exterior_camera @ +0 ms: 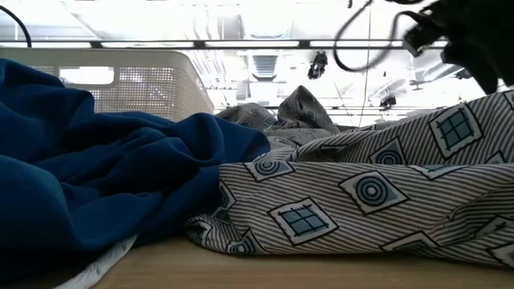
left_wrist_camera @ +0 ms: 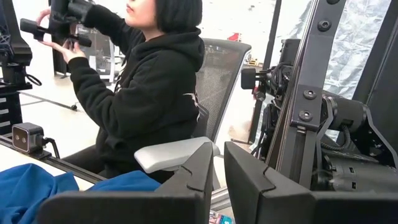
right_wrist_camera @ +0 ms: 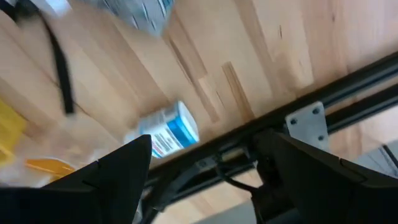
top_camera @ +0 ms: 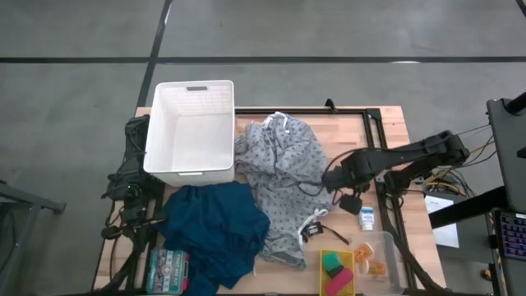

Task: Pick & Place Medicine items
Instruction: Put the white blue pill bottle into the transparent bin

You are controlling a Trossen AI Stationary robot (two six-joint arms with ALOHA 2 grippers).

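A small white bottle with blue print [top_camera: 366,219] lies flat on the wooden table near its right edge; the right wrist view shows the bottle [right_wrist_camera: 168,134] too. Orange pill bottles [top_camera: 376,267] lie in a clear container [top_camera: 385,247] at the near right. My right gripper [top_camera: 352,201] hangs open above the table, pointing steeply down, just on the far-left side of the white bottle; in its own wrist view the right gripper [right_wrist_camera: 208,143] holds nothing. My left gripper [left_wrist_camera: 217,174] waits at the table's left edge, level, fingers almost together with nothing between them.
A white basket [top_camera: 193,127] stands at the far left. A grey patterned cloth [top_camera: 283,185] and a blue cloth [top_camera: 215,230] cover the middle. A green-and-white box [top_camera: 167,270] and a yellow tray with green and pink blocks [top_camera: 337,271] lie near the front. A person [left_wrist_camera: 155,87] sits beyond the table.
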